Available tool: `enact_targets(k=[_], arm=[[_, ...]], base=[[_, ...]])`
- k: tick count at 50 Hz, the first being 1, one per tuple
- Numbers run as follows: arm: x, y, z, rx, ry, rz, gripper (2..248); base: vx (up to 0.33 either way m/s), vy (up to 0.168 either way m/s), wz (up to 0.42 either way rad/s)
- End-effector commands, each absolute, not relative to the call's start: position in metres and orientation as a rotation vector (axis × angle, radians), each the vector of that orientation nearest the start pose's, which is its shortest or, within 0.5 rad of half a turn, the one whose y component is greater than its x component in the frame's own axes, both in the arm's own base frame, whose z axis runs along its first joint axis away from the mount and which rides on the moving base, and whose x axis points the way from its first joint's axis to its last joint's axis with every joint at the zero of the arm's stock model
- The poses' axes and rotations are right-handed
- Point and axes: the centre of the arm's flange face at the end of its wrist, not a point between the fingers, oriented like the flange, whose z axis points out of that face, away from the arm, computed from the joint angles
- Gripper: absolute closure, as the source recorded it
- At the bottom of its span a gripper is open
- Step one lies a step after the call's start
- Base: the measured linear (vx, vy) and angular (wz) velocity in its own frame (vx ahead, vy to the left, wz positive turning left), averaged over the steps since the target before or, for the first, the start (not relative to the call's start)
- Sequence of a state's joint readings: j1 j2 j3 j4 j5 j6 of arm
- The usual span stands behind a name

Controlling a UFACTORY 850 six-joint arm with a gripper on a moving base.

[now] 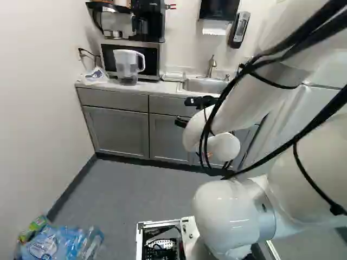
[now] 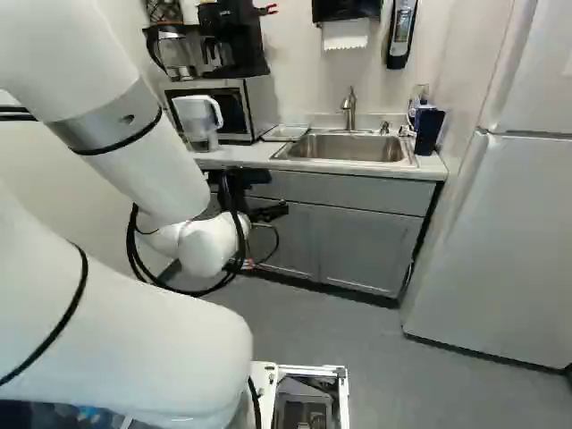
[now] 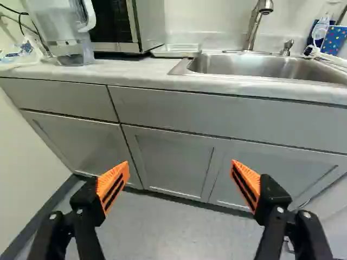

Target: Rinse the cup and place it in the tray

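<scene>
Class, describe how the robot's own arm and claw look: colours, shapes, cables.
The arm is glossy white, with thick rounded segments and grey bands. Black cables run outside it. The claw is black, its two fingers carrying orange, wedge-shaped pads with dark slots.

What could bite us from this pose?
1. Jaws are open and aimed at the cabinet doors; driving straight ahead might ram them.
2. Slack black cables loop out around the wrist; they could snag the faucet while working over the sink.
3. The tray sits close beside the microwave, so a wide approach may knock it.
</scene>
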State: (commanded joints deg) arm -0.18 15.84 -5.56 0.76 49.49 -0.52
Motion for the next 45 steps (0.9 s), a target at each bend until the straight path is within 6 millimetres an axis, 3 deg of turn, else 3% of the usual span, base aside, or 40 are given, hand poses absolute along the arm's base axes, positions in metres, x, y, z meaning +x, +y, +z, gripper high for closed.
enact_targets(k=[14,45], arm=[[0.275,-0.002,0.371,-2.561,0.015,-1.840,3],[0.292,-0.011,0.400,-2.498,0.054,-1.954,3]], base=[[0.000,0.000,0.000],[0.000,0.000,0.000]])
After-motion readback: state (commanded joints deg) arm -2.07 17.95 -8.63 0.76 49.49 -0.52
